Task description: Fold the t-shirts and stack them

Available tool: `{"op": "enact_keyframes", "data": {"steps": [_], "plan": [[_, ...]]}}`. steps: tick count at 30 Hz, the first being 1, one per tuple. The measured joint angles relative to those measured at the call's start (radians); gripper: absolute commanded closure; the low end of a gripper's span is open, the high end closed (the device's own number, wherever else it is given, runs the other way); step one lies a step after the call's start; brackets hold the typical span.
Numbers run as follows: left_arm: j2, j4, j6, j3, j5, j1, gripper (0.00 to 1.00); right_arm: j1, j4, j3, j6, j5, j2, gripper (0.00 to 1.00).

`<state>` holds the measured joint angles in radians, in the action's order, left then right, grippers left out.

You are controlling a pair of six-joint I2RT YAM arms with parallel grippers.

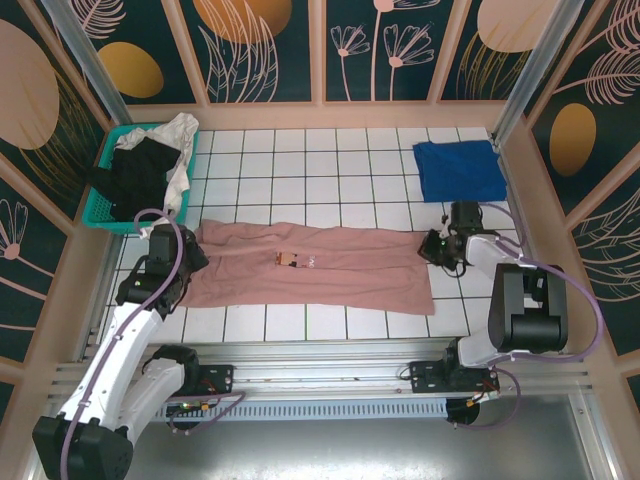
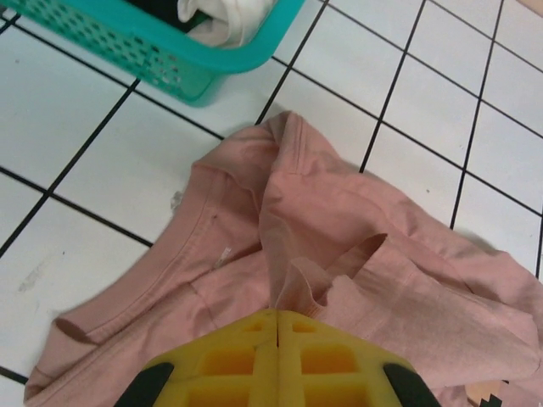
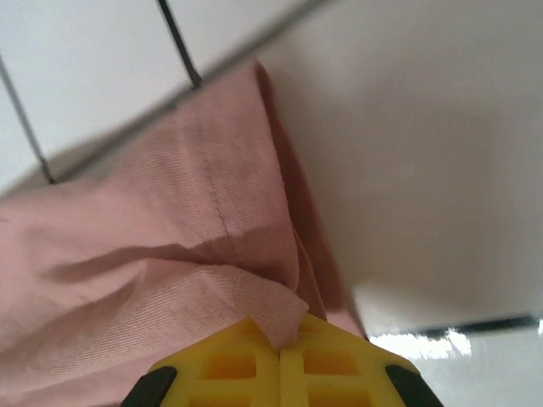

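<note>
Top external: pink t-shirt (image 1: pixel 340 268) on white tiled table (image 1: pixel 330 165), floral panels (image 1: pixel 270 50) around

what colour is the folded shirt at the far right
The folded shirt is royal blue, clearest in the top external view.

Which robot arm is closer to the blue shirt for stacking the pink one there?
Likely the right. The right gripper, shut on the pink shirt, sits close to the blue shirt; the left gripper pinches its other end by the teal basket.
</note>
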<state>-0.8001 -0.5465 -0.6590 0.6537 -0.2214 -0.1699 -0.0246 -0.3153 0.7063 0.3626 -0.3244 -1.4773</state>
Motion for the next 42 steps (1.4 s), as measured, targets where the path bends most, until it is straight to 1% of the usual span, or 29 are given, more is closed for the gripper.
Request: {"op": "enact_keyframes", "data": {"steps": [2, 3, 4, 6, 13, 18, 20, 25, 27, 28, 29, 30, 34, 36, 39, 42], "plan": [[0.0, -0.001, -0.02, -0.013, 0.003, 0.0, 1.0, 0.0, -0.011, -0.025, 0.003, -0.002, 0.0, 0.88], [-0.002, 0.0, -0.03, -0.019, 0.004, 0.0, 1.0, 0.0, -0.014, -0.032, 0.005, -0.003, 0.002, 0.88], [-0.003, 0.0, -0.041, -0.026, 0.005, 0.0, 1.0, 0.0, -0.016, -0.035, 0.006, -0.004, 0.007, 0.88], [-0.005, -0.001, -0.062, -0.037, 0.004, 0.0, 1.0, 0.0, -0.023, -0.037, 0.012, -0.005, 0.024, 0.94], [0.0, -0.013, -0.114, -0.043, -0.031, 0.0, 1.0, -0.003, -0.049, -0.037, 0.014, -0.006, 0.084, 0.95], [0.018, -0.026, -0.141, -0.043, -0.054, 0.0, 1.0, -0.003, -0.066, -0.045, 0.04, -0.006, 0.14, 0.92], [0.022, -0.027, -0.151, -0.044, -0.058, 0.0, 1.0, -0.003, -0.061, -0.066, 0.063, -0.006, 0.155, 0.88], [0.031, -0.026, -0.171, -0.063, -0.068, 0.0, 1.0, -0.003, -0.071, -0.104, 0.105, -0.006, 0.178, 0.84], [0.032, -0.026, -0.18, -0.077, -0.068, 0.0, 1.0, -0.003, -0.081, -0.105, 0.113, -0.001, 0.212, 0.83], [0.032, -0.026, -0.183, -0.082, -0.068, 0.0, 1.0, -0.003, -0.086, -0.104, 0.116, 0.003, 0.232, 0.81], [0.032, -0.026, -0.185, -0.086, -0.068, 0.0, 1.0, -0.003, -0.093, -0.103, 0.119, 0.009, 0.253, 0.75], [0.034, -0.026, -0.188, -0.09, -0.068, 0.0, 1.0, -0.003, -0.101, -0.101, 0.12, 0.013, 0.275, 0.74], [0.048, -0.026, -0.193, -0.094, -0.068, 0.0, 1.0, -0.001, -0.108, -0.079, 0.124, 0.028, 0.321, 0.73], [0.055, -0.026, -0.197, -0.095, -0.068, 0.0, 1.0, 0.013, -0.103, -0.059, 0.13, 0.032, 0.314, 0.72], [0.061, -0.019, -0.2, -0.104, -0.065, 0.0, 1.0, 0.084, -0.064, -0.024, 0.145, 0.043, 0.262, 0.71], [0.059, -0.006, -0.199, -0.119, -0.042, 0.0, 1.0, 0.163, 0.003, 0.02, 0.15, 0.042, 0.14, 0.71]]}}
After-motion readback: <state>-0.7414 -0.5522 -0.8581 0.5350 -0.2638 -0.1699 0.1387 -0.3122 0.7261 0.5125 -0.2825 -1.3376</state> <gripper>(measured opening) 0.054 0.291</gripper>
